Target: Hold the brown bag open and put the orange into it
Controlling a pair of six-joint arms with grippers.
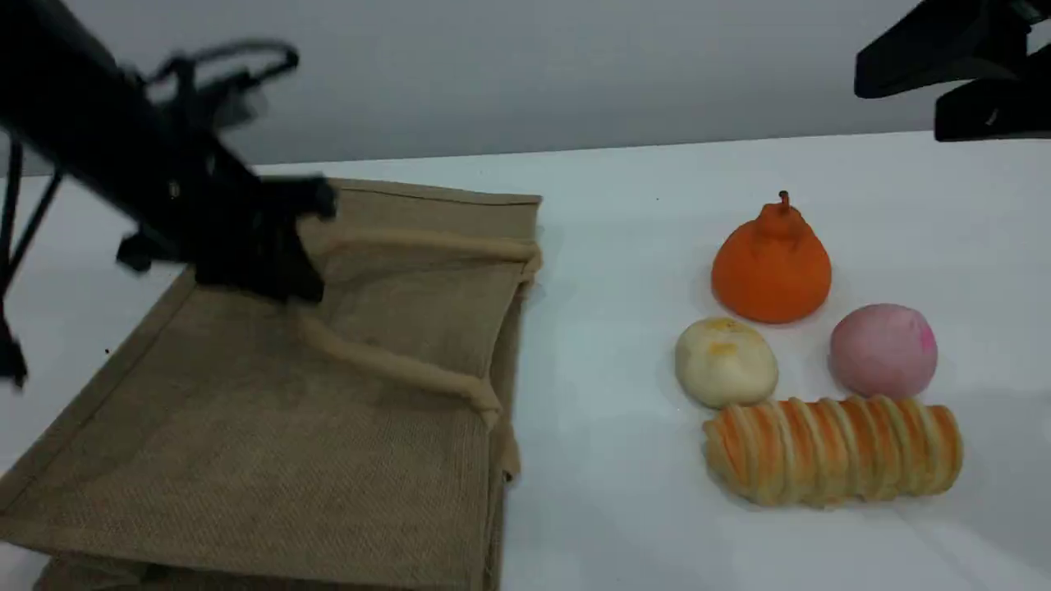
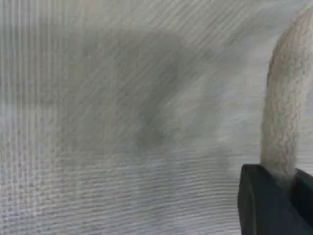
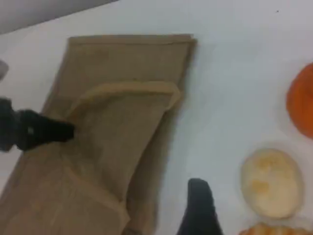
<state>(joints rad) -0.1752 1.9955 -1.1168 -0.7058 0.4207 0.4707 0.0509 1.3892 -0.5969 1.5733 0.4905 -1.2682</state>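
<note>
The brown bag (image 1: 271, 435) lies flat on the left of the table, its mouth toward the right. My left gripper (image 1: 302, 289) is down on it, shut on one beige rope handle (image 1: 394, 365); the left wrist view shows that handle (image 2: 283, 122) running up from between the fingers (image 2: 259, 205) over the weave (image 2: 122, 122). The orange (image 1: 772, 267) stands upright at the right, apart from both grippers, and its edge shows in the right wrist view (image 3: 303, 100). My right gripper (image 1: 899, 107) hangs open high at the top right, with nothing in it.
In front of the orange lie a cream bun (image 1: 726, 362), a pink ball (image 1: 883, 350) and a striped bread roll (image 1: 831, 449). White table (image 1: 616, 328) separates the bag from the foods. The bag's second handle (image 1: 427, 242) lies farther back.
</note>
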